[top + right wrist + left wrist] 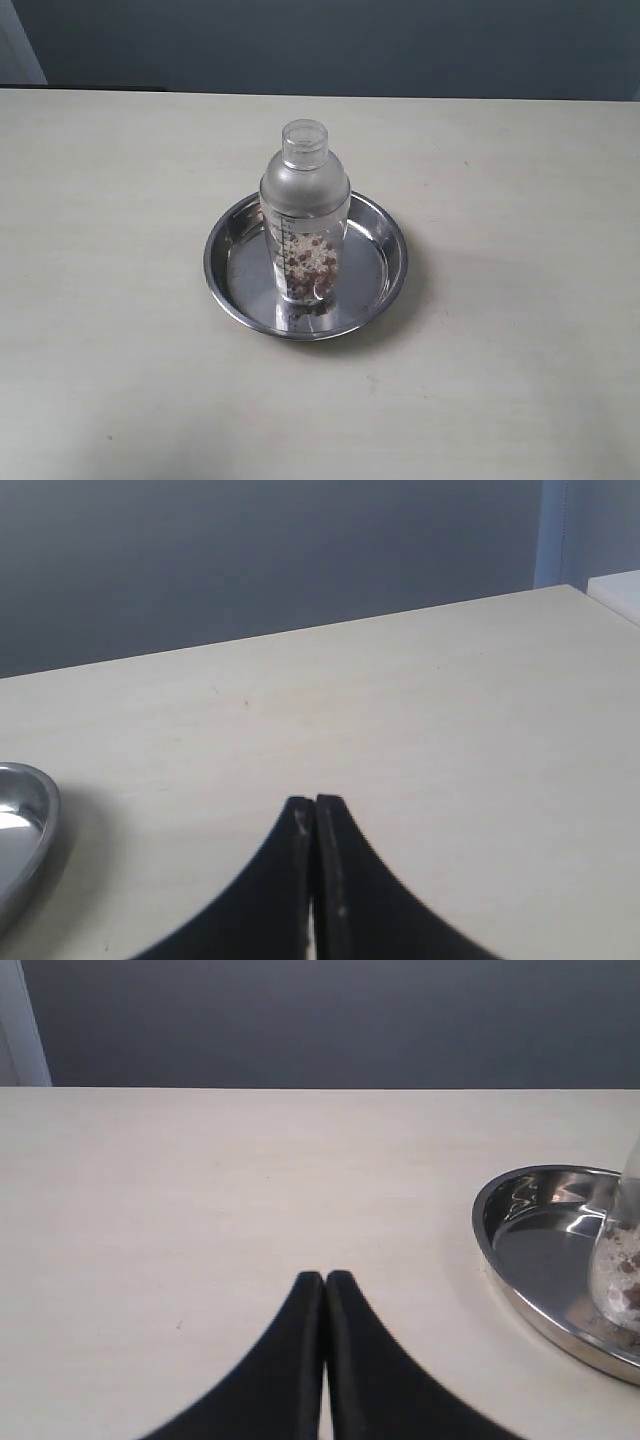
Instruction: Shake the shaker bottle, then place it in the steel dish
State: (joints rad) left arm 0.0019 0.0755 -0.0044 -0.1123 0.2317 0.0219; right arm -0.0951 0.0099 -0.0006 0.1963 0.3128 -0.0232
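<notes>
The shaker bottle (304, 215) stands upright inside the steel dish (232, 272) at the middle of the table, clear cap on top, brown and white grains in its lower half. Neither gripper shows in the exterior view. In the left wrist view my left gripper (325, 1278) is shut on nothing, off to the side of the steel dish (520, 1260), with only an edge of the shaker bottle (620, 1270) showing. My right gripper (315, 802) is shut and empty over bare table, and a sliver of the steel dish (25, 830) shows at the frame's edge.
The pale wooden table (120, 200) spreads around the dish on all sides. A dark grey-blue wall (330, 45) runs behind its far edge.
</notes>
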